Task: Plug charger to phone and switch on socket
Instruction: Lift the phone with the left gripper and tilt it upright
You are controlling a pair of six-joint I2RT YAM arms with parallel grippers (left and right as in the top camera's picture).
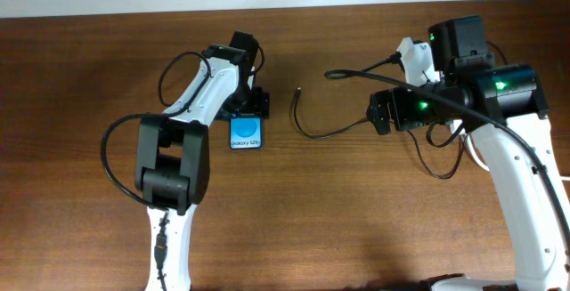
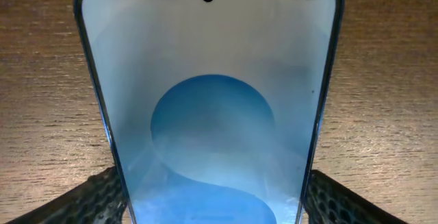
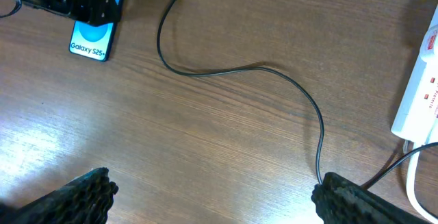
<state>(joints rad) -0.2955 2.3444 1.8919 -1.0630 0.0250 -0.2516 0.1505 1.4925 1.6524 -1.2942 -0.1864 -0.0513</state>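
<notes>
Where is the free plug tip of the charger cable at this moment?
In the overhead view the charger's plug tip lies on the table, a little to the right of the phone and not touching it.

The overhead camera looks straight down on the whole bench [image 1: 312,220] from far off. The left wrist camera sits very close above the phone [image 2: 209,101], which nearly fills its view, with the left fingers [image 2: 89,196] at the bottom corners. The right wrist camera looks down from higher, the right fingers [image 3: 79,196] low in frame. It shares the phone and cable [image 3: 274,70] with the overhead view.

Phone [image 3: 92,42] on table [image 3: 205,155], charger [image 3: 198,75] rightward, socket [image 3: 419,87] farthest right.
</notes>
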